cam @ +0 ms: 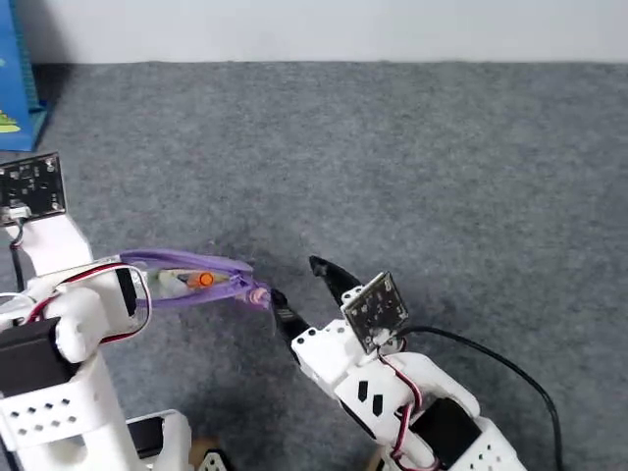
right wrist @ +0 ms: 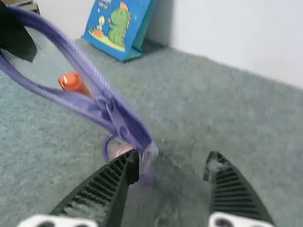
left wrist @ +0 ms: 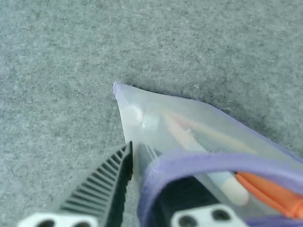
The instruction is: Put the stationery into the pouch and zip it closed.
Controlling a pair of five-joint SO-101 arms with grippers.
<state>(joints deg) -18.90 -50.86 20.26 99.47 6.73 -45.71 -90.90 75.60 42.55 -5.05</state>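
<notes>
Against the white wall [cam: 343, 29] leans a blue box [right wrist: 118, 28] printed with a cartoon green dinosaur; I can't read any of its lettering. The counter [cam: 442, 177] is covered in grey felt-like carpet. The left arm holds the clear, purple-trimmed pouch [cam: 191, 280] off the surface, with the left gripper [left wrist: 142, 170] clamped on one end of its wall. The pouch mouth gapes, and an orange-capped pen [right wrist: 71, 81] and a white pen [left wrist: 227, 187] lie inside. The right arm leans in low, its right gripper [right wrist: 173, 164] spread wide, one finger just beside the zipper pull [right wrist: 111, 144] at the pouch's far end.
</notes>
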